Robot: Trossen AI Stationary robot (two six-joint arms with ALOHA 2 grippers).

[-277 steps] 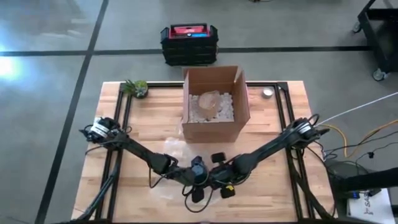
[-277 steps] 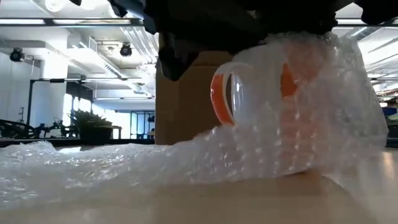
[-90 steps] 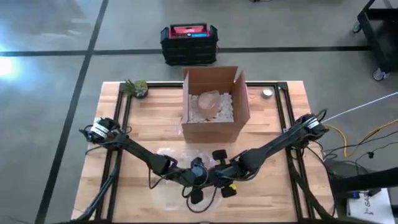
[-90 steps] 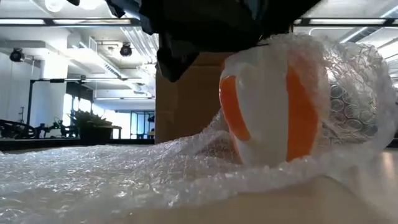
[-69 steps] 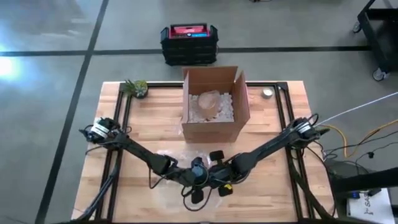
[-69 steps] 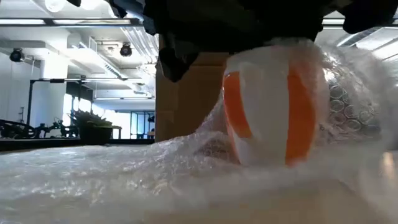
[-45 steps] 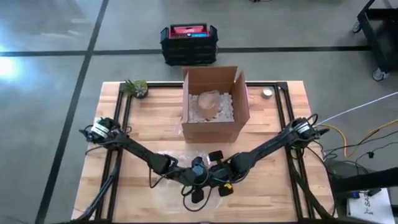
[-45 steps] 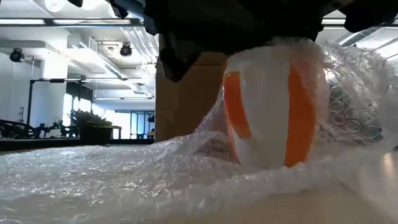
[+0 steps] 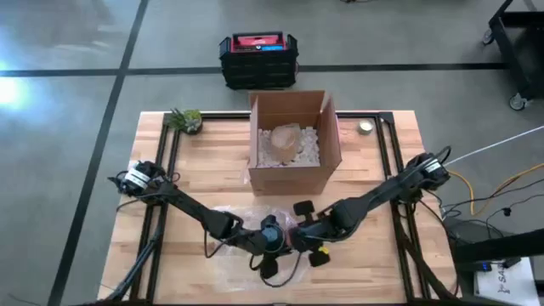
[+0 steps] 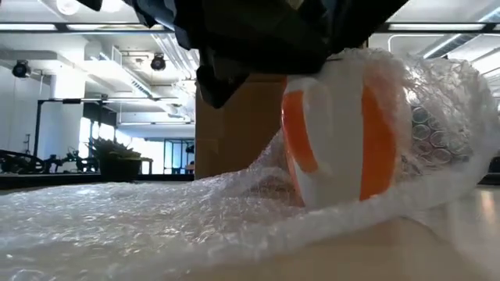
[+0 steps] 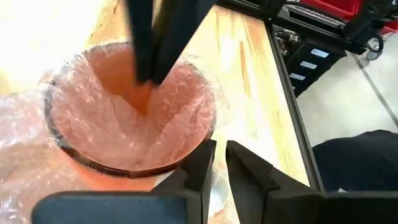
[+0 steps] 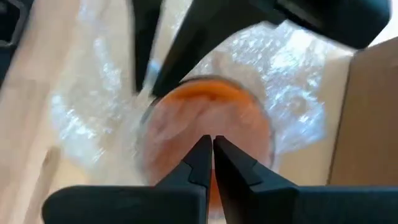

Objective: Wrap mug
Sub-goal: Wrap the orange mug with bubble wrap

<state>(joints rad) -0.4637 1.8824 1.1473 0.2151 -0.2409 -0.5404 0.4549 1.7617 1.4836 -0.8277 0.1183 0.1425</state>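
An orange and white mug (image 10: pixel 336 133) stands upright on a sheet of clear bubble wrap (image 10: pixel 156 218) near the table's front edge. The wrap climbs the mug's right side and is tucked into its orange inside (image 11: pixel 124 118). Both grippers meet over the mug and hide it in the high view. My left gripper (image 11: pixel 221 163) is slightly open at the outside of the mug's rim. My right gripper (image 12: pixel 212 144) is shut and points down into the mug's mouth. My left gripper has its two fingers just outside the mug's rim (image 11: pixel 202 140), coming from above. Whether there is any bubble wrap between them, one layer or several, I cannot tell. My right gripper's shut fingers (image 11: pixel 149 62) reach down into the mug's mouth against the tucked-in wrap (image 12: pixel 205 118).
An open cardboard box (image 9: pixel 289 140) with white filler and a wrapped item stands behind the mug at the table's far middle. A small plant (image 9: pixel 185 119) is at the far left corner and a small round object (image 9: pixel 365 127) at the far right. Bare wood lies to either side.
My right gripper has shifted a little toward the table's right edge while staying over the mug. The wrap on the mug's right side, raised and blurred half a second ago, has settled lower. The mug has stayed upright in place.
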